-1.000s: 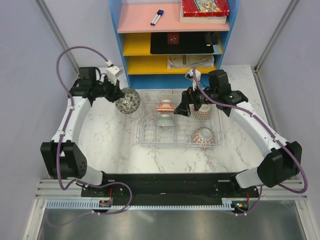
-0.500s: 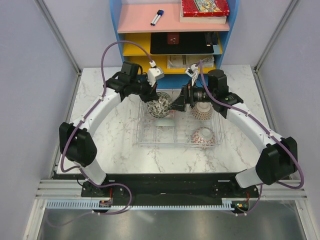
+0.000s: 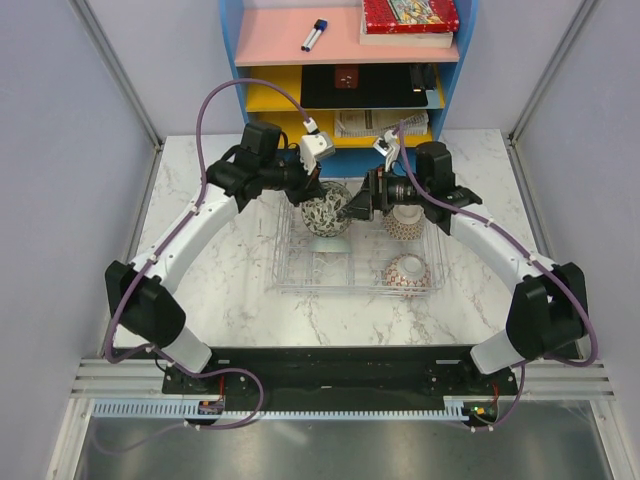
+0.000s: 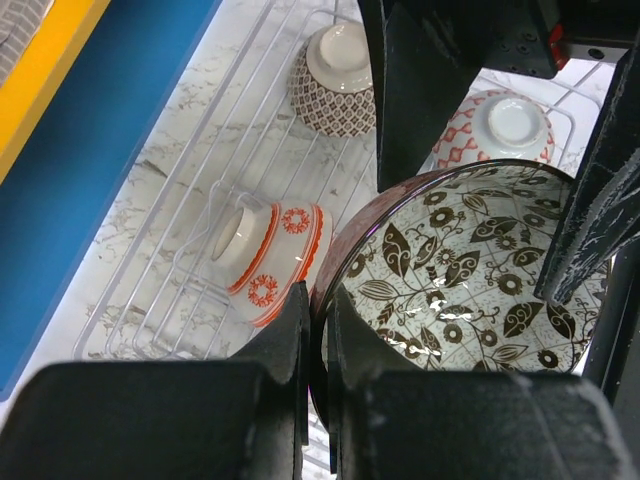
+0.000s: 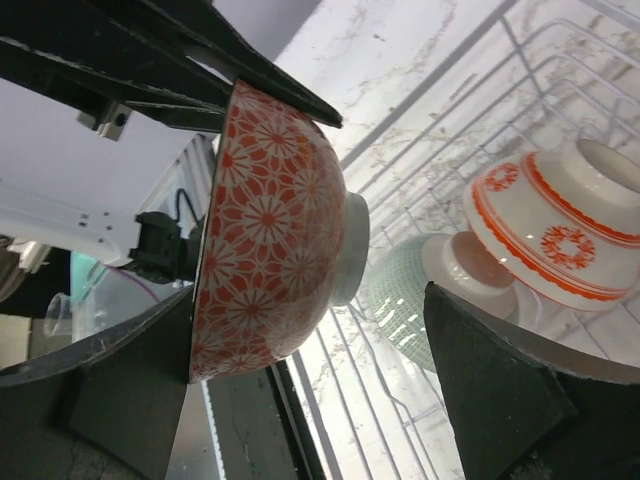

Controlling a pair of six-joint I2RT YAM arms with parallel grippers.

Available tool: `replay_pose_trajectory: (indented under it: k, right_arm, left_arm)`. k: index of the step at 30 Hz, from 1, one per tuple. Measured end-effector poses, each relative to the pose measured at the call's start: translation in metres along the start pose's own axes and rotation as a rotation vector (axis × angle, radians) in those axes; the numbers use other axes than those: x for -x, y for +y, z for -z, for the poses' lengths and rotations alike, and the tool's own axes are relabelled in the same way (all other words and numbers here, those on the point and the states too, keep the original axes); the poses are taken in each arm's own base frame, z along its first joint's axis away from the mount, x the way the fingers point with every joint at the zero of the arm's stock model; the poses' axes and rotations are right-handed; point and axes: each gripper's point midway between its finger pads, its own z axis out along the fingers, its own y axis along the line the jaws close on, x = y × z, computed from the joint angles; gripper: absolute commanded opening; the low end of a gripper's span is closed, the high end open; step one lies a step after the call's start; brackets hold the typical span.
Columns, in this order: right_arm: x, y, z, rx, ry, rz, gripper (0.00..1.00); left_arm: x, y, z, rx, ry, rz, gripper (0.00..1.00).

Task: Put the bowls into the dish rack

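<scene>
Marble bench (image 3: 210,270), blue shelf unit (image 3: 232,100) at its far edge. Clear dish rack (image 3: 300,283) at centre holds four bowls (image 3: 405,272). Left gripper (image 4: 318,340) clamps a leaf-patterned bowl (image 3: 325,212) above the rack's far left, mouth up, foot down; right gripper (image 3: 358,207) spread wide at its foot.

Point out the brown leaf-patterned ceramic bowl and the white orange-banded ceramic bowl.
Brown leaf-patterned ceramic bowl (image 4: 460,270): left wrist view, inner wall.
White orange-banded ceramic bowl (image 4: 283,255): left wrist view, outer side.

No readable text, red book cover (image 3: 410,14) print too blurred, newspaper (image 3: 375,123) likewise
</scene>
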Motion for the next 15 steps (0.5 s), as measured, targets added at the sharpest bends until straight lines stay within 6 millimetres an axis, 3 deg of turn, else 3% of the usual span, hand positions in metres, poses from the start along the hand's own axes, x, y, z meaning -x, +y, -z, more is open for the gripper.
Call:
replay_pose_trajectory:
  k: [15]
  right_arm:
    - [0.006,0.017,0.008,0.253,-0.061,-0.17,0.92]
  left_arm:
    - [0.001,-0.004,-0.001,-0.008,-0.016,0.004,0.02]
